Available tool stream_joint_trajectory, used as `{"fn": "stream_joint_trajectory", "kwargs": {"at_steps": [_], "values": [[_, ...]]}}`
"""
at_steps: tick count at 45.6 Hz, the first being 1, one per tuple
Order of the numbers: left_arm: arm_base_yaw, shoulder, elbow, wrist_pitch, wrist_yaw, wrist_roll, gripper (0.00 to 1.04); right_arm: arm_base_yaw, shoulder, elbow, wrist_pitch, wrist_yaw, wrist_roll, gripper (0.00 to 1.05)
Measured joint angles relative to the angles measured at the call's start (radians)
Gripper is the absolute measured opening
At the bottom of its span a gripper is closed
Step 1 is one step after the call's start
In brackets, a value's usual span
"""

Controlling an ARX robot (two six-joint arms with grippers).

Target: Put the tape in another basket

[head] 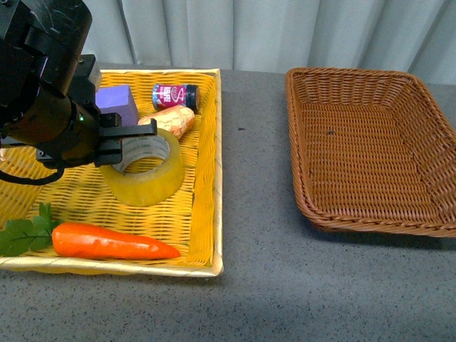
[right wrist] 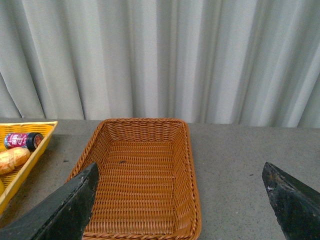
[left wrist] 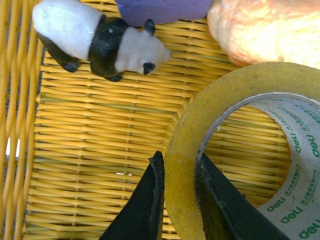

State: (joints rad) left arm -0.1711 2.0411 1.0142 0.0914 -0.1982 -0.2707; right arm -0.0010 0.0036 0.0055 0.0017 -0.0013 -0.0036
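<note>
**Spotter:** Where's the tape [head: 149,187] right now?

**Operator:** In the yellow basket [head: 206,178], near the middle, between the bread [head: 171,121] and the carrot [head: 107,242]. From the front it looks tipped rather than lying flat, but I can't tell whether it's off the weave yet.

**Spotter:** And your left gripper [left wrist: 180,200]?

**Operator:** Pressed onto the roll's wall. On the wrist camera I see one finger [left wrist: 150,205] outside and the other inside the core, both touching the wall. So I'd call this the grasp step, just about done. The carry hasn't begun.

**Spotter:** Right side?

**Operator:** The right gripper [right wrist: 180,200] is spread wide and holding nothing. It hangs over the table looking at the brown basket [head: 299,164], which has nothing in it.

**Spotter:** What does the next move ask of you?

**Operator:** A straight lift first, high enough to clear the yellow rim. Then I go across the bare table to my right, over the brown rim, lower it and let go. I'm only pinching one wall, so I expect the roll might swing. I'd go slowly and stay clear of the panda [left wrist: 100,42] and the bread on the way up.
</note>
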Motion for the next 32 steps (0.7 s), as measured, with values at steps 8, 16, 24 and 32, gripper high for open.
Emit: {"fn": "stream_joint_trajectory", "kwargs": {"at_steps": [8,16,24,32], "values": [[-0.02,-0.05,-0.005,-0.013,-0.002,0.028,0.15,0.0,0.0,0.0,0.0,0.0,0.0,0.96],[-0.043,-0.168,0.005,0.026,0.029,0.102,0.15,0.0,0.0,0.0,0.0,0.0,0.0,0.96],[-0.113,-0.202,0.059,0.087,0.215,0.229,0.15,0.0,0.0,0.0,0.0,0.0,0.0,0.96],[-0.209,-0.18,0.137,0.076,0.306,0.319,0.15,0.0,0.0,0.0,0.0,0.0,0.0,0.96]]}}
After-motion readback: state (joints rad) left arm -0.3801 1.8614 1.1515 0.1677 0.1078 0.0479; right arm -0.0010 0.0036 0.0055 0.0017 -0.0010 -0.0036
